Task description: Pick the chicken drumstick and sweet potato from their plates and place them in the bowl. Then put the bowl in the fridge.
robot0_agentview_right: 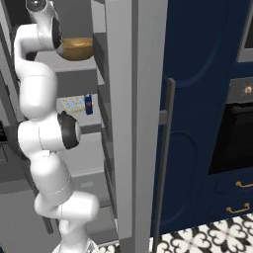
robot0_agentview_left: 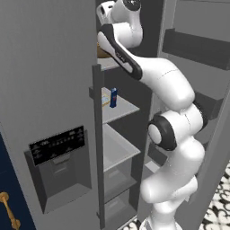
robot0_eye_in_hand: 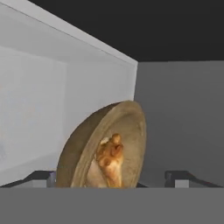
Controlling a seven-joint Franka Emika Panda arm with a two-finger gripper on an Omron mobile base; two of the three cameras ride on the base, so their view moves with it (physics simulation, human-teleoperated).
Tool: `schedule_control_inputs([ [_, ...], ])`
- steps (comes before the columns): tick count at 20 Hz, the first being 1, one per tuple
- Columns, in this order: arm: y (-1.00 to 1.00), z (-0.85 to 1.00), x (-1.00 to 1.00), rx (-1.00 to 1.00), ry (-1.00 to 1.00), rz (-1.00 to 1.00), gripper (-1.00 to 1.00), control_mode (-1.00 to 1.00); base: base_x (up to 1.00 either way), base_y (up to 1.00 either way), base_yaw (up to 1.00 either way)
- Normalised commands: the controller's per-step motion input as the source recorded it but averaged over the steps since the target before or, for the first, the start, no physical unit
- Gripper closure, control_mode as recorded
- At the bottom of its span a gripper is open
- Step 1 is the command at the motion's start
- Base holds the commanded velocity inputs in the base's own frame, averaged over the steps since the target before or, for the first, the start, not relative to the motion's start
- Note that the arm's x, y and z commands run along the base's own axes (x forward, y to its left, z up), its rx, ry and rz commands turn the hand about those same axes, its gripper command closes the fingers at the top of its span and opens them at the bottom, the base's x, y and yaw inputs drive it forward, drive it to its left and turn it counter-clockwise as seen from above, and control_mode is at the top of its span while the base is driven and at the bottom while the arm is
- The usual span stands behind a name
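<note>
- The gripper [robot0_eye_in_hand: 112, 181] is standing with its two dark finger tips spread wide apart at the bottom of the hand view, one on either side of the bowl, and nothing is pinched between them — the fingers [robot0_eye_in_hand: 41, 177] are looking clear of the wood.
- The wooden bowl [robot0_eye_in_hand: 103, 146] is lying straight ahead of the finger tips and just between their line; because the hand is rolled, the hand view is showing it tipped on edge, its open mouth turned toward the right.
- The chicken drumstick [robot0_eye_in_hand: 110, 161] is sitting inside the bowl, golden-orange and lumpy, its long axis running roughly up and down in the hand view.
- A paler piece low in the bowl beside the drumstick may be the sweet potato; it is too small to tell.
- In the right base view the bowl [robot0_agentview_right: 75, 48] is resting on an upper shelf of the fridge [robot0_agentview_right: 133, 99], above the shelf that is carrying a small blue can [robot0_agentview_right: 88, 104].
- In the left base view a sliver of the bowl [robot0_agentview_left: 102, 51] is peeking out beside the arm, above the can's shelf.
- Judged from this, the bowl is already set down inside the fridge, so what is remaining is a straight pull back — away from the bowl, along the gripper's own axis, without brushing the rim.
</note>
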Motion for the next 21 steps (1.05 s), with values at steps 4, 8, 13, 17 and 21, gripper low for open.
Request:
schedule_control_inputs([
  [4, -0.10, -0.19, -1.00, 0.16, -0.25, 0.00, -1.00, -1.00, 0.00, 0.00, 0.00],
  [8, -0.32, 0.04, -1.00, 0.11, -0.16, 0.00, -1.00, -1.00, 0.00, 0.00, 0.00],
  [13, -0.43, 0.19, -1.00, 0.07, -0.02, 0.00, -1.00, -1.00, 0.00, 0.00, 0.00],
  [17, -0.32, -0.03, -1.00, 0.02, 0.00, 0.00, -1.00, -1.00, 0.00, 0.00, 0.00],
  [21, -0.10, -0.19, -1.00, 0.00, 0.05, 0.00, -1.00, -1.00, 0.00, 0.00, 0.00],
])
